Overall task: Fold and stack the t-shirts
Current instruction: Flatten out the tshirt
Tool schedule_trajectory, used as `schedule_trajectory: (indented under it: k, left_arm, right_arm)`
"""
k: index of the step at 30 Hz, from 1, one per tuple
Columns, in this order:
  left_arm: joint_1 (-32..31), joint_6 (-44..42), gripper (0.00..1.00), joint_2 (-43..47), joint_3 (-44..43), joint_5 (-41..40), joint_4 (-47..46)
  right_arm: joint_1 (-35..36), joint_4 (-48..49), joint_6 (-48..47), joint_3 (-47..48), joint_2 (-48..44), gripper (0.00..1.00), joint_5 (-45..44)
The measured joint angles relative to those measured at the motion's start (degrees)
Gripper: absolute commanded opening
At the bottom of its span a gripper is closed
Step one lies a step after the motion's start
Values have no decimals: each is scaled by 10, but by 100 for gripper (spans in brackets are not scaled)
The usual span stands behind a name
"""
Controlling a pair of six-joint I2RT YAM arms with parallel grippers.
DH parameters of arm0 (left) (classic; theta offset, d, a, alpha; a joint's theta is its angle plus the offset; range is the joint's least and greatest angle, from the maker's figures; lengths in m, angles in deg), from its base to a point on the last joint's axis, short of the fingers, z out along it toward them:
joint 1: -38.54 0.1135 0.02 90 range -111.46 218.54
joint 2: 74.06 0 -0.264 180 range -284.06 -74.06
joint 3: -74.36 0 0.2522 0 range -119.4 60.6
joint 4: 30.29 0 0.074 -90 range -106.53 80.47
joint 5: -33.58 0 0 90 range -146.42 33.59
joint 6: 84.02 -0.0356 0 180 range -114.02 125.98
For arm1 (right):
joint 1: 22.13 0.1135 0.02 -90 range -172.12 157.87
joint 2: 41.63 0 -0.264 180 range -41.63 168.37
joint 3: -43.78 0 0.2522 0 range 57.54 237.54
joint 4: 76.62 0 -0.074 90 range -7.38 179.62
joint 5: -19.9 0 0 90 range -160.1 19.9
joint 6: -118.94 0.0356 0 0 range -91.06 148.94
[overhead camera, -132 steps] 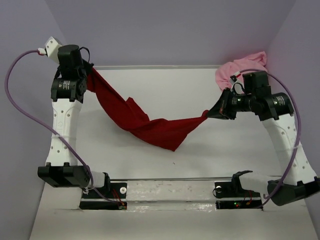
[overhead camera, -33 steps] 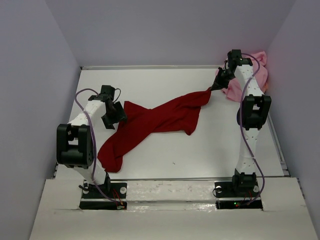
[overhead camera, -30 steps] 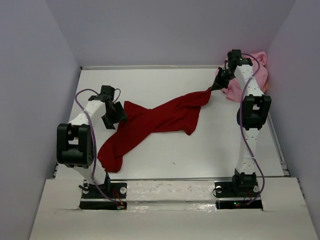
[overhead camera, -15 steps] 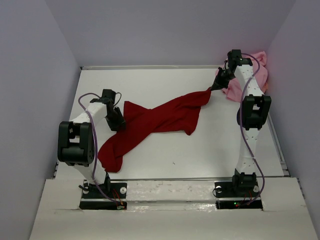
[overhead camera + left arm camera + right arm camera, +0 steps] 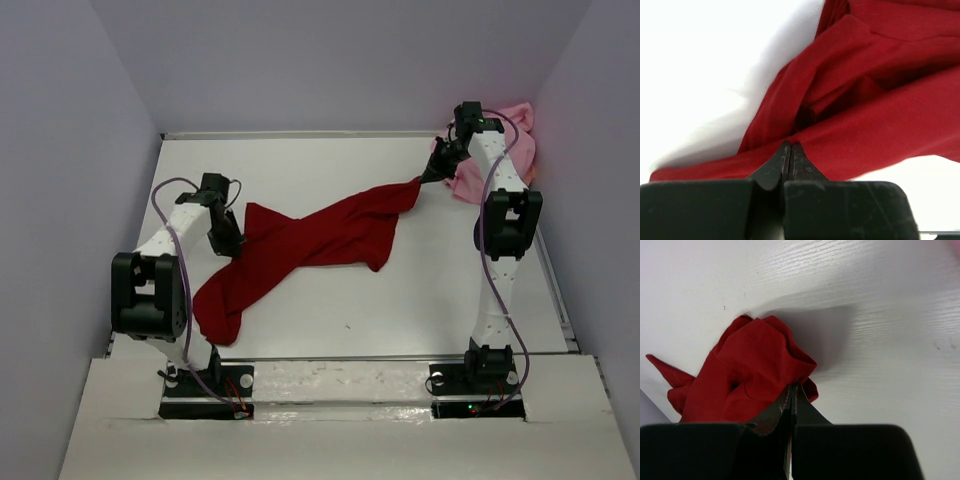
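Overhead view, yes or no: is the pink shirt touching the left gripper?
No, the light pink t-shirt is bunched in the far right corner, while the left gripper is at the dark red t-shirt.

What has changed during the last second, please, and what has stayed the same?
The left gripper, open a second ago, eased in to the left edge of the dark red t-shirt and shut on it. The right gripper stayed shut on the shirt's far right corner. The pink t-shirt stayed bunched in the far right corner.
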Motion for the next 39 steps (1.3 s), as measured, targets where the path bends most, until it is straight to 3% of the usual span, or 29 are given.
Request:
schedule_trajectory:
  k: [5,9,13,18,23,26,27,30,32,39]
  left_arm:
    - [-5,-20,0,104,-34,-42,22]
    - [-17,-32,0,207,-33,-31,29]
    - [-69,-16,1,282,64,24,18]
    - [-133,23,5,307,173,95,46]
    - [-189,68,13,346,192,120,104]
    - [-208,90,24,373,179,120,133]
    - [-209,94,47,375,174,117,141]
    - [-210,104,70,370,155,100,161]
    - [-210,104,84,363,94,70,178]
    - [-210,80,90,333,-60,-57,156]
  right_arm:
    - [0,9,-2,-59,-30,0,22]
    - [0,17,-10,-152,-89,0,27]
    - [0,19,-23,-208,-133,0,23]
    - [0,21,-27,-218,-134,0,21]
    - [0,11,-27,-193,-113,0,21]
    - [0,7,-27,-165,-92,0,21]
    - [0,6,-26,-157,-87,0,21]
    - [0,0,-26,-144,-81,0,21]
    - [0,-6,-26,-135,-80,0,21]
    - [0,-7,-26,-131,-80,0,22]
